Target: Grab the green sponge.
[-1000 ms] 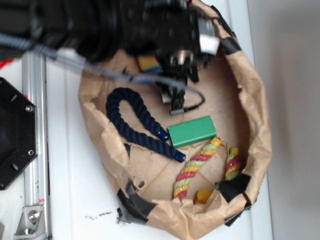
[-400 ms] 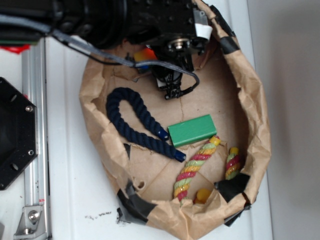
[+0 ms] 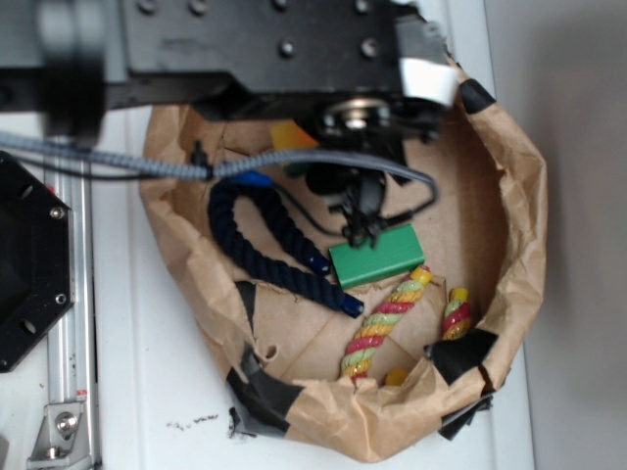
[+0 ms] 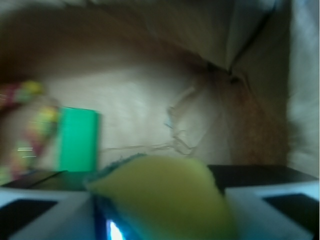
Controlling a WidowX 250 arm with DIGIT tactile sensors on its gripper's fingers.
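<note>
A white counter (image 3: 137,392) carries everything, with a black plate (image 3: 24,264) and a metal rail (image 3: 69,323) at its left edge. My black arm (image 3: 245,44) crosses the top of the exterior view and fills much of it.

Below the arm sits a crumpled brown paper bowl (image 3: 509,186), patched along its rim with black tape (image 3: 265,392). Inside, on the left, a dark blue rope (image 3: 260,240) bends in a loop, its capped ends near the middle of the bowl. To the lower right lies a red-yellow-green twisted rope (image 3: 377,328).

The green sponge (image 3: 376,256) lies flat on the paper floor near the middle of the bowl, between the blue rope's ends and the upper end of the twisted rope, which it almost touches. In the exterior view its long axis runs left to right, with the right end tilted slightly up. In the wrist view the green sponge (image 4: 78,140) stands on end, long axis running up and down, at the left.

My gripper (image 3: 361,227) hangs up and to the left of the sponge, clear of it. The sponge is not between my fingers. In the wrist view a yellow sponge (image 4: 160,195) fills the space between my fingers (image 4: 280,205), so my gripper appears closed on it, and part of it shows orange-yellow under my arm from outside.
</note>
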